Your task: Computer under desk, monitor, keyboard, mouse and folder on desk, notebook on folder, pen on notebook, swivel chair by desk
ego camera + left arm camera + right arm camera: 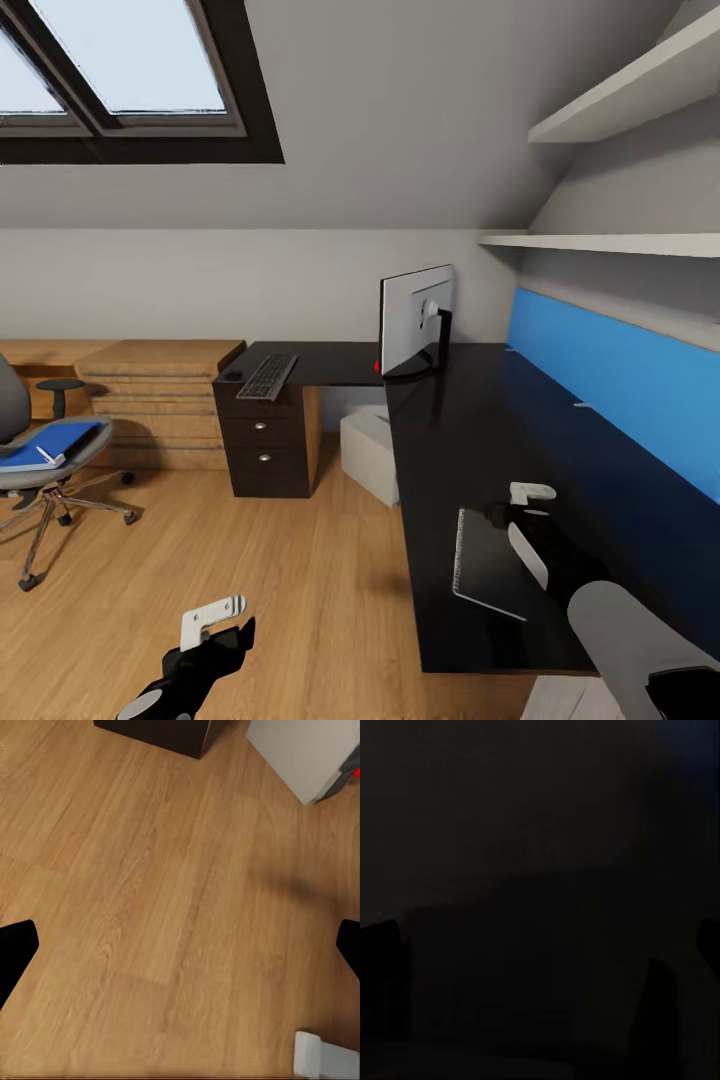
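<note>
The dark notebook (492, 565) lies flat on the near end of the black desk (460, 420), with the right claw (520, 505) hovering just over its far edge; how far that claw is open I cannot tell. Further along stand the monitor (412, 322) and keyboard (267, 376), the computer (368, 452) underneath. The blue folder (50, 442) rests on the swivel chair (40, 470), while the left claw (180, 945) hangs wide open and empty over the floor (200, 540).

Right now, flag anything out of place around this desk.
The blue folder lies on the swivel chair seat, not on the desk. The monitor shows its silver-white back to the room. The notebook lies alone at the near end of the desk, far from the keyboard.
</note>
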Motion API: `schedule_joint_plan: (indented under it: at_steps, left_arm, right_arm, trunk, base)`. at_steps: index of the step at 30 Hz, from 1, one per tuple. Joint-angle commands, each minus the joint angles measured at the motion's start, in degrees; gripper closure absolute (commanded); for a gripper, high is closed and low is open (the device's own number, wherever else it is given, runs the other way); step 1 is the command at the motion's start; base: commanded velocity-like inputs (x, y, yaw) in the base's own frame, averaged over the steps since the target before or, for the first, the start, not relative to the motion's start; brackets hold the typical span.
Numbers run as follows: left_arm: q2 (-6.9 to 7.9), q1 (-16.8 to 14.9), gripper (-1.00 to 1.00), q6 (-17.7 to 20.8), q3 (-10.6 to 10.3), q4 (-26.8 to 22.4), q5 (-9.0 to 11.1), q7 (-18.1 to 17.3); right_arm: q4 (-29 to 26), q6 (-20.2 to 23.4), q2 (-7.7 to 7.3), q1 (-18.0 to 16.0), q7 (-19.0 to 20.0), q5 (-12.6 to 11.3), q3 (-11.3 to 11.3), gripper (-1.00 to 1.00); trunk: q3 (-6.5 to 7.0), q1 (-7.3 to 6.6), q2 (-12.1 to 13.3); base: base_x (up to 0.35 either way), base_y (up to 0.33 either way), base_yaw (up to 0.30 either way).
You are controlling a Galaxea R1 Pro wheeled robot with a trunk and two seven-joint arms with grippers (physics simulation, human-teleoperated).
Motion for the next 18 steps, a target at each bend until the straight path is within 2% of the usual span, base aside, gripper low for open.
schedule_joint_plan:
  at_steps: [1, 10, 18]
  left_arm:
    - [-0.05, -0.01, -1.0, 0.2, 0.02, -0.1, 0.61, 0.38]
    - [-0.04, -0.01, -1.0, 0.2, 0.02, -0.09, 0.6, 0.38]
    - [-0.04, -0.01, -1.0, 0.2, 0.01, -0.09, 0.6, 0.38]
  right_arm:
    - [1.53, 0.58, -0.08, 0.02, -0.36, -0.85, 0.52, -1.0]
    - [1.53, 0.57, -0.08, 0.02, -0.43, -0.85, 0.6, -1.0]
    - [1.53, 0.56, -0.08, 0.01, -0.53, -0.85, 0.61, -1.0]
  trunk:
    - [-0.06, -0.02, -0.03]
    - [-0.06, -0.02, -0.03]
    - [-0.06, -0.02, -0.03]
  base:
    - [-0.182, 0.0, 0.0]
    - [-0.062, 0.006, 0.0]
    - [-0.139, 0.105, 0.0]
